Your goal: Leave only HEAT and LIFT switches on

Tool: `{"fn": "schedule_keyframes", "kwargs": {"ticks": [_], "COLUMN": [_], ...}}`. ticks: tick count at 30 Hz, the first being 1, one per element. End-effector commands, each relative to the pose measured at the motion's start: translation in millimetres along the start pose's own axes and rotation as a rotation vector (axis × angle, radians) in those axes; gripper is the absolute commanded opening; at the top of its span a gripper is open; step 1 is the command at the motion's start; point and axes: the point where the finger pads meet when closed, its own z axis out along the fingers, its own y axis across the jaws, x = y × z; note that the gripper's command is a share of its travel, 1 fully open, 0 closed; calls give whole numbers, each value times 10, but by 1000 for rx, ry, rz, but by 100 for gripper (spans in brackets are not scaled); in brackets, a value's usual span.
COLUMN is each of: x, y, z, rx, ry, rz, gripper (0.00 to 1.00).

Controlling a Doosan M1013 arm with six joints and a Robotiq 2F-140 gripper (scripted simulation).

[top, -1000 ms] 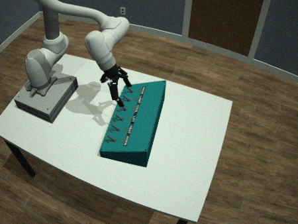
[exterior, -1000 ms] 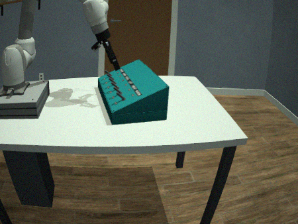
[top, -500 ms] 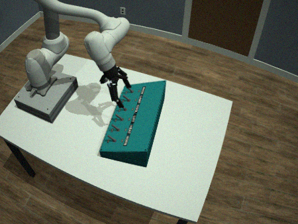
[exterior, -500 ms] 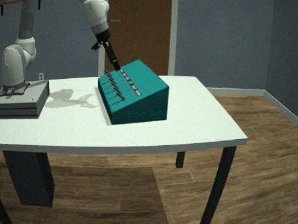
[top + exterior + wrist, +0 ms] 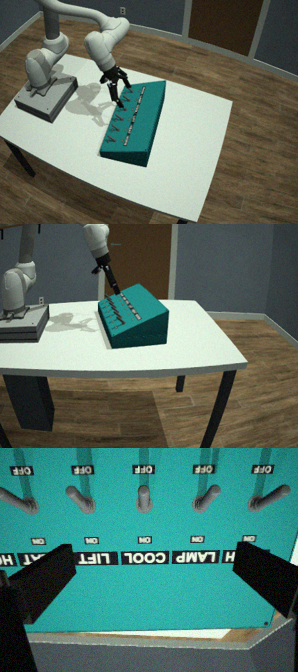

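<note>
A teal sloped console (image 5: 149,109) (image 5: 146,320) (image 5: 150,593) stands on the white table (image 5: 192,142) (image 5: 198,336). It carries a row of several dark lever switches (image 5: 116,127) (image 5: 114,311). In the wrist view the labels read upside down. The LIFT switch (image 5: 80,498), the COOL switch (image 5: 144,498), the LAMP switch (image 5: 206,497) and the end switch (image 5: 267,498) all lean toward their OFF marks. The HEAT switch (image 5: 17,500) is at the left edge and its label is half hidden by a finger. My gripper (image 5: 126,98) (image 5: 116,291) (image 5: 155,557) is open and empty, fingers spread just over the far end of the panel, centred on COOL.
The arm's grey base block (image 5: 46,99) (image 5: 23,323) sits on the table's left end. The console's end edge lies close to the right finger in the wrist view. Wooden floor surrounds the table.
</note>
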Motion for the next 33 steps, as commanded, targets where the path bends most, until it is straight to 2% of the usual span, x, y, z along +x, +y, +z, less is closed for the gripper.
{"fn": "schedule_keyframes", "kwargs": {"ticks": [1, 25, 33], "x": [-7, -7, -6], "y": [0, -4, -95], "z": [-4, -4, -4], "rx": [0, 0, 0], "ry": [-1, -1, -1], "rz": [0, 0, 0], "gripper": [100, 100, 100]}}
